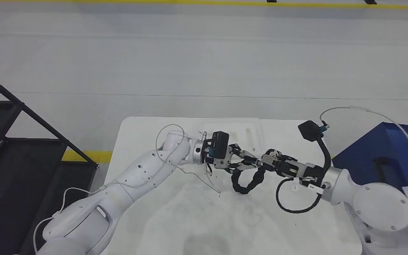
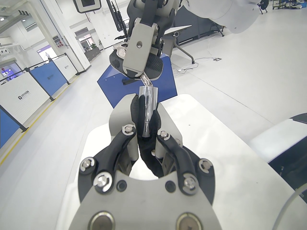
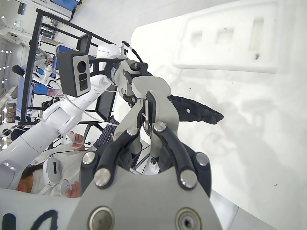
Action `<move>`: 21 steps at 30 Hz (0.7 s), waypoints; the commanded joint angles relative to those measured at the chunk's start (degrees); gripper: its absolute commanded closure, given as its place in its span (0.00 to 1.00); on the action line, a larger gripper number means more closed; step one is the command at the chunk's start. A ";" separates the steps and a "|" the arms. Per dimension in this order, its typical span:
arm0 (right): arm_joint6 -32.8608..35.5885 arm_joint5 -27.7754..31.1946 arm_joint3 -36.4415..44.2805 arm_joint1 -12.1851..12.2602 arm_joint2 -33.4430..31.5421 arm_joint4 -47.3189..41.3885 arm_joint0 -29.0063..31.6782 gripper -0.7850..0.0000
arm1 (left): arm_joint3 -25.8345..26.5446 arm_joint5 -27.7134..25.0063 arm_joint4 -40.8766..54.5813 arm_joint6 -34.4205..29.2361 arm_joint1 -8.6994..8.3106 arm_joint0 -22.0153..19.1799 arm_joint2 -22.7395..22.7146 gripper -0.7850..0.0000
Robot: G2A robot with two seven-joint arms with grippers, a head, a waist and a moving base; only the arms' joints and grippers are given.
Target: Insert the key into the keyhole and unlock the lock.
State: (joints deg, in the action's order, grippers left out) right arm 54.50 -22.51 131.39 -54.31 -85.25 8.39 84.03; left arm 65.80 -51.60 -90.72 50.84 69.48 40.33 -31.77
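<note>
Left tool [image 2: 145, 112]: fingers pressed together on the lock [image 2: 149, 101], pinching its chrome barrel from both sides; the barrel stands out past the fingertips, its open end turned toward the opposite arm. Right tool [image 3: 147, 114]: fingers closed, pinching the key [image 2: 146, 79] by its head, the blade pointing at the barrel. Key: silver, slightly tilted; blade tip touches the barrel's end face at the keyhole, but how far it has entered cannot be told. In the right wrist view a thin wire ring shows between the right tool's fingers. Lock: chrome cylinder joined to a black ribbed cable [image 3: 199, 114]; the cable runs back from the left tool's fingers and, in the top view, hangs in a loop [image 1: 245, 182] below the point where the two tools meet. Position: both tools face each other tip to tip above the middle of the desk [image 1: 172, 217], the left arm coming in from the near left corner, the right arm from the right edge; lock and key are both held off the surface. Other item: white foam tray [image 3: 230, 59] with several rectangular recesses, lying flat on the far part of the desk, apart from both tools.
</note>
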 commanded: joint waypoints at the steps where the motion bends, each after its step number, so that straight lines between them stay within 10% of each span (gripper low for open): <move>1: -0.32 0.08 0.02 0.01 0.08 -0.21 0.05 1.00 | -0.41 -0.04 -0.10 0.78 0.12 0.03 -0.01 1.00; 21: -3.28 2.90 -0.22 0.04 -0.75 -3.30 1.45 1.00 | -1.35 1.55 3.46 3.40 0.14 0.73 0.60 1.00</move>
State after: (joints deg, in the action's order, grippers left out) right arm 51.29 -19.68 131.22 -54.27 -85.97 5.22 85.47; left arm 64.44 -50.14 -87.48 54.14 69.66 41.01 -31.22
